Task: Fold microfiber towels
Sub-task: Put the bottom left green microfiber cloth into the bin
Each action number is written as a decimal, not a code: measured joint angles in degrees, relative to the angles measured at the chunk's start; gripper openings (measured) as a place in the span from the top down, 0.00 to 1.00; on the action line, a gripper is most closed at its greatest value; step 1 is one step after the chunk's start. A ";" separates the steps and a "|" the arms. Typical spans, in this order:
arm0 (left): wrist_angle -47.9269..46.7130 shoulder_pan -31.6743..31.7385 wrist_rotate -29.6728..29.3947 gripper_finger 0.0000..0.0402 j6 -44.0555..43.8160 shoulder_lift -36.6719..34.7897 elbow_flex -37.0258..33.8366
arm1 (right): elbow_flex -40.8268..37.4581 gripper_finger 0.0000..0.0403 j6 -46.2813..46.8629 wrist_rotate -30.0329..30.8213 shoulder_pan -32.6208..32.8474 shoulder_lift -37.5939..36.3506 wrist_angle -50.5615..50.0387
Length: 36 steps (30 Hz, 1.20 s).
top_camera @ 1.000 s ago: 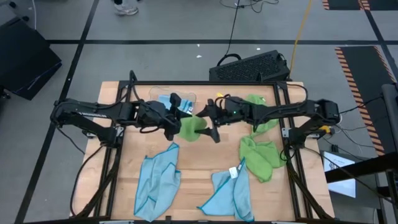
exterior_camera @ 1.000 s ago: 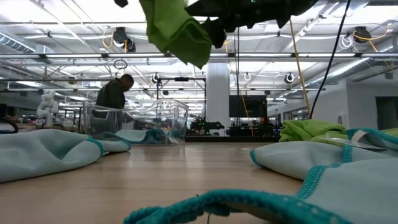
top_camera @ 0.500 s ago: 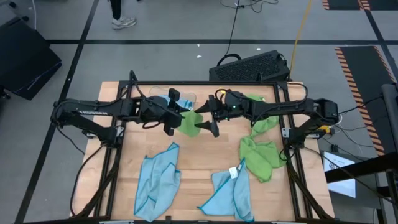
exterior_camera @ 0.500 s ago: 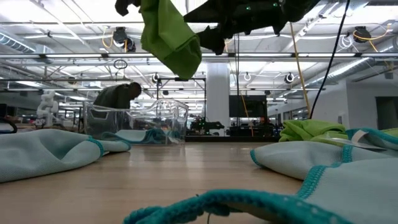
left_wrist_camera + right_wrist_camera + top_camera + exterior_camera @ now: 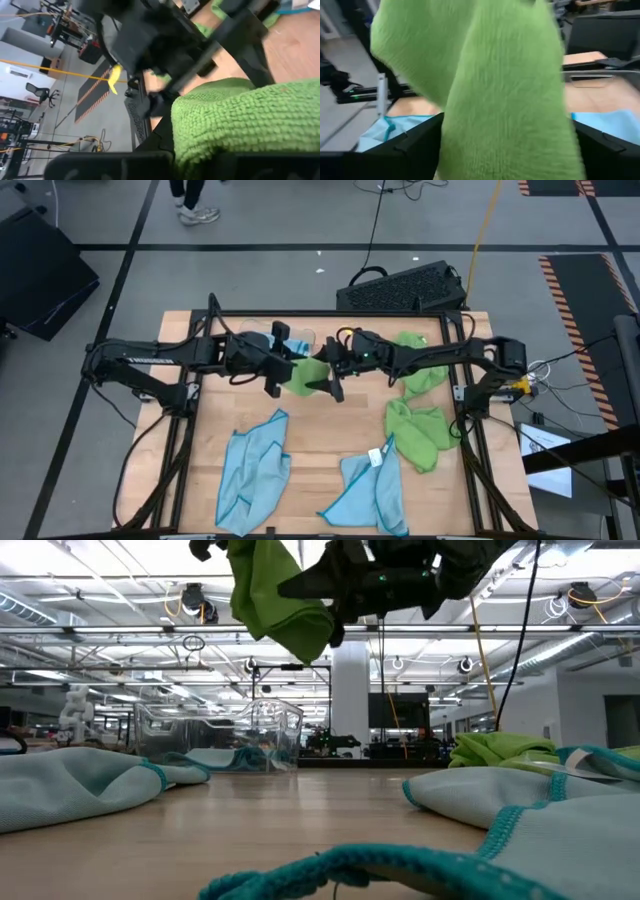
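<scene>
I hold one lime green towel [image 5: 303,376] aloft in my left gripper, well above the tabletop [image 5: 310,442] and just beside the clear plastic tray [image 5: 222,736]. My left fingers [image 5: 277,376] are closed on its bunched cloth; my right fingers are still open. The fold looks barely begun. Nearer than the tray, two light blue towels [image 5: 252,468] lie crumpled and unfolded; to the tray's right, more green towels [image 5: 418,432] lie heaped. I judge most of the work remains.
</scene>
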 joint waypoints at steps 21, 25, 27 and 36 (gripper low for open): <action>-8.95 0.48 -2.36 0.76 -3.44 0.00 0.00 | -0.02 0.97 -3.83 -3.09 -1.42 -0.96 -4.24; -14.75 0.48 -8.19 0.60 -12.71 -0.74 -0.04 | -0.02 0.98 -7.33 -2.70 -1.56 -2.88 -9.80; -17.97 0.57 -9.24 0.54 -16.91 -1.69 -0.04 | -0.02 0.98 -8.47 -2.05 -1.56 -4.00 -12.54; -14.69 0.52 -1.44 0.43 -28.09 -7.29 -0.04 | -0.02 0.98 -11.03 8.03 -1.11 -6.02 -22.34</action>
